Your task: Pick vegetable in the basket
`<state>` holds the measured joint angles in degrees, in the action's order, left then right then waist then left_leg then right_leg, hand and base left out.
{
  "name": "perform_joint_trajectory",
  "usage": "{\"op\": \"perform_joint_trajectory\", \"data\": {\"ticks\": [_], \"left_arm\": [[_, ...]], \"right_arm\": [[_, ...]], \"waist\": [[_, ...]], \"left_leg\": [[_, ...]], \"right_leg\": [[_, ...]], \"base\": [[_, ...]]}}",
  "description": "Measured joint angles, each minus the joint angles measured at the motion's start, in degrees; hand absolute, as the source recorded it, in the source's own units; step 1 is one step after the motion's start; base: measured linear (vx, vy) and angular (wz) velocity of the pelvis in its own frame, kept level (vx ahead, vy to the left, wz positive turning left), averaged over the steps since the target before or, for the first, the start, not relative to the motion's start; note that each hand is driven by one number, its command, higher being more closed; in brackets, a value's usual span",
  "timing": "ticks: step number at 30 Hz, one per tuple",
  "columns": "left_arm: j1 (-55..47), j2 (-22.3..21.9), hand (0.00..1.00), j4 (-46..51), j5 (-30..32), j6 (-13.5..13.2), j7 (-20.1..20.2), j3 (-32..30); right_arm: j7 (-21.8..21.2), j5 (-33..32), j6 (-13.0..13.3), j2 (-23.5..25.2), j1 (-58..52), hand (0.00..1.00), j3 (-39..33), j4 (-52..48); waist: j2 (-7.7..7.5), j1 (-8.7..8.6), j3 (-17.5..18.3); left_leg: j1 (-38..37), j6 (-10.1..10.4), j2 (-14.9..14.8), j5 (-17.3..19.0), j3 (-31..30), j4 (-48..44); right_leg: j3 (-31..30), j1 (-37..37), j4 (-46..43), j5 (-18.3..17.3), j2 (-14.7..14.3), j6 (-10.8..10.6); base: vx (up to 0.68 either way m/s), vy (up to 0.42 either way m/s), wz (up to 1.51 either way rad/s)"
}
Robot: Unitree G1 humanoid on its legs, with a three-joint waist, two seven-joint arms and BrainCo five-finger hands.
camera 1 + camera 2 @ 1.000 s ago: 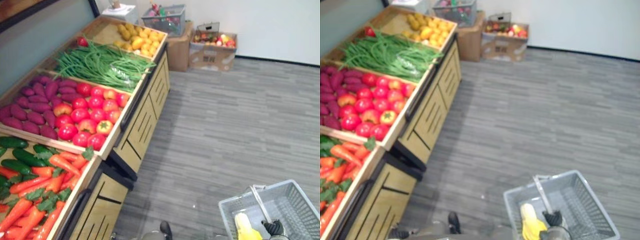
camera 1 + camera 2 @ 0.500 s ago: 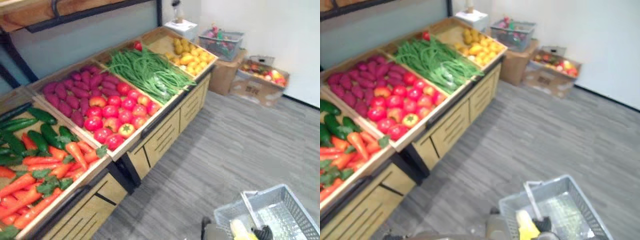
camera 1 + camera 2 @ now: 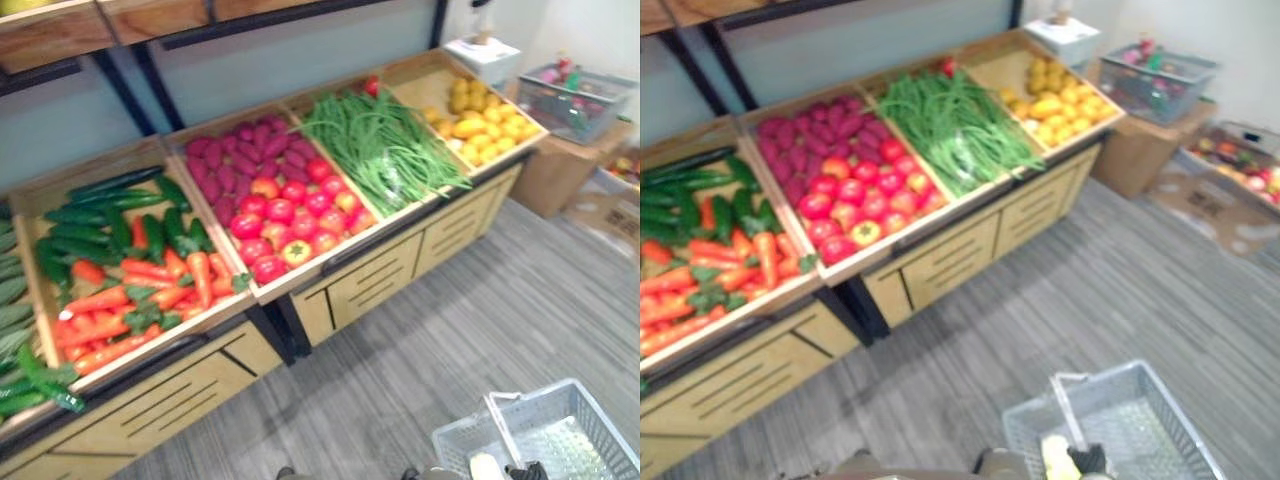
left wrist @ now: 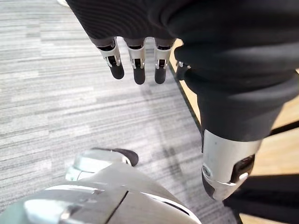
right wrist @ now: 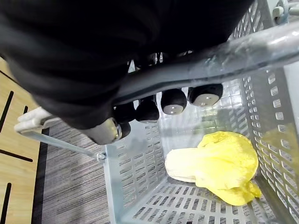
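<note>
Wooden produce bench [image 3: 180, 390] spans upper left; right hand [image 5: 149, 112] clasps the grey mesh plastic basket [image 5: 135, 163] by its handle, left hand [image 4: 135, 60] hangs loose-fingered; carry it level.

Wooden stand [image 3: 380, 285] with drawer fronts holds a row of bins: cucumbers [image 3: 110, 215] with carrots [image 3: 150, 290], purple sweet potatoes [image 3: 240, 160] with tomatoes [image 3: 290, 215], green beans [image 3: 385, 150], yellow fruit [image 3: 485, 125]; past its far end a cardboard box [image 3: 1145, 150] carries a grey crate [image 3: 1155, 85], on grey plank floor [image 3: 500, 300].
</note>
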<state>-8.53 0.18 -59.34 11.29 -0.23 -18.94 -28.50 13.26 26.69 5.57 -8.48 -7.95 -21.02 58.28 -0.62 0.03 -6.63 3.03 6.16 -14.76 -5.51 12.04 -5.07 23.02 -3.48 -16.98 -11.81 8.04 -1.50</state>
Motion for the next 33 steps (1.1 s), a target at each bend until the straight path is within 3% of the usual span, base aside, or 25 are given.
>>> {"op": "perform_joint_trajectory", "data": {"ticks": [2, 6, 8, 11, 13, 15, 23, 24, 33], "left_arm": [[-0.29, -0.06, 0.00, 0.37, -0.02, 0.39, -1.00, 0.03], [-0.16, -0.15, 0.00, 0.03, -2.24, 0.44, -2.14, -0.09], [0.17, -0.13, 0.00, 0.06, -2.84, 0.31, -3.00, -0.58], [0.48, -0.07, 0.00, 0.01, -4.50, 0.27, -3.60, -2.56], [0.28, -0.07, 0.00, -0.06, -5.07, 0.28, -3.66, -2.98], [0.24, 0.06, 0.00, -0.10, -6.05, 0.28, -3.66, -3.41], [0.17, 1.03, 0.00, -1.80, -6.13, 0.36, -3.66, -3.45], [1.71, 2.36, 0.00, -2.24, -6.07, 0.36, -3.47, -2.74], [1.70, 2.47, 0.00, -2.24, -5.96, 0.36, -3.19, -2.62]], "right_arm": [[-0.05, -0.24, 0.20, -1.14, 0.36, 1.00, -0.64, 0.80], [-0.02, -0.28, 1.14, -2.67, 1.58, 1.00, -0.86, 0.79], [0.05, -0.40, 1.15, -3.18, 1.62, 1.00, -1.09, 0.80], [0.11, -0.68, 1.18, -3.10, 1.53, 1.00, -1.05, 0.90], [0.17, -0.77, 1.05, -3.12, 1.36, 1.00, -1.13, 1.02], [-0.01, -0.76, 1.02, -2.73, 0.93, 1.00, -0.91, 1.14], [-0.42, -1.83, 0.97, -2.68, -0.31, 1.00, -0.75, 1.50], [-2.30, -3.14, 1.55, -2.81, 0.07, 1.00, 3.61, 3.03], [-2.57, -4.48, 1.55, -2.81, 0.08, 1.00, 3.78, 3.07]], "waist": [[0.21, 0.38, 0.00], [0.93, 0.32, -0.19], [1.97, 0.16, -0.05], [2.11, 0.05, -0.15], [2.65, 0.04, -0.09], [2.63, 0.04, 0.14], [0.95, -0.15, 1.06], [0.23, -1.40, 1.94], [0.19, -1.32, 1.96]], "left_leg": [[-0.45, -0.14, 0.16, -3.12, 4.39, 3.09], [-2.47, -0.63, 0.77, -5.54, 4.72, 9.06], [-2.69, -0.46, 0.98, -5.67, 4.73, 10.60], [-2.05, -0.22, 1.82, -5.26, 4.54, 10.69], [-2.05, 0.47, 1.83, -3.00, 4.56, 10.91], [-1.91, 0.67, 2.75, -1.95, 4.56, 10.94], [-2.29, 0.42, 5.32, -0.36, 5.58, 10.96], [-4.54, 0.83, 5.31, 0.85, 6.48, 10.96], [-4.33, 0.83, 5.38, 0.85, 5.95, 10.95]], "right_leg": [[2.45, 2.06, 2.02, 0.11, -0.56, 0.08], [2.86, 2.09, 2.69, 0.11, -1.25, 0.08], [3.17, 1.92, 2.81, 0.34, -1.62, -0.29], [3.36, 1.74, 3.69, 1.17, -0.80, -1.22], [3.38, 1.73, 4.12, 1.43, -0.78, -1.79], [2.44, 1.95, 5.37, 1.76, -0.41, -3.02], [-3.57, 1.96, 7.26, 3.10, 0.54, -4.42], [-5.43, 4.98, 11.47, 5.18, -0.71, -4.61], [-4.91, 5.16, 11.67, 5.18, -0.69, -4.62]], "base": [[0.04, -0.043, 0.71], [-0.02, 0.000, 0.18], [-0.05, 0.043, 0.15], [-0.08, 0.105, 0.11], [-0.11, 0.160, 0.09], [-0.10, 0.183, 0.06], [0.01, 0.078, -0.02], [0.03, 0.010, -0.05], [0.00, 0.000, 0.02]]}}
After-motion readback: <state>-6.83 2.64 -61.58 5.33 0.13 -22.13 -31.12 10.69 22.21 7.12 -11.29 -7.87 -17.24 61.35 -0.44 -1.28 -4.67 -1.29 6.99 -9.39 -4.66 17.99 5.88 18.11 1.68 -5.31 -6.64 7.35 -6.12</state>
